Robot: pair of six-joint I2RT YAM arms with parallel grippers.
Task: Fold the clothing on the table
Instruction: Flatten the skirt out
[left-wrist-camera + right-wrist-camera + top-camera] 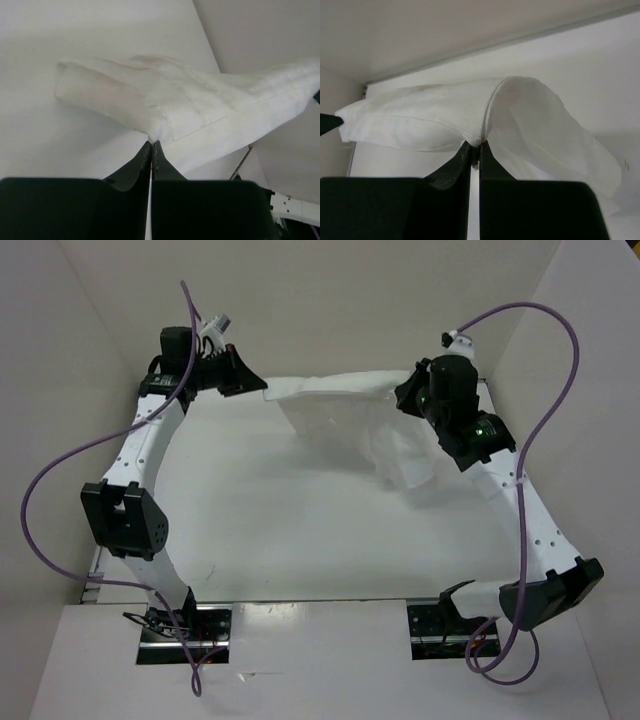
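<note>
Nearest each wrist lens, the left gripper (151, 144) is clamped tight on a corner of the cloth (200, 110), and the right gripper (475, 145) is pinched on a seamed edge. The cloth spans between them above the table's (300, 540) far side, its right part sagging down. Purple cables (579, 350) loop off both arms; white walls (330, 300) stand close behind. From above, the right wrist covers the cloth's right end, and whether the sagging part touches the table is unclear.
</note>
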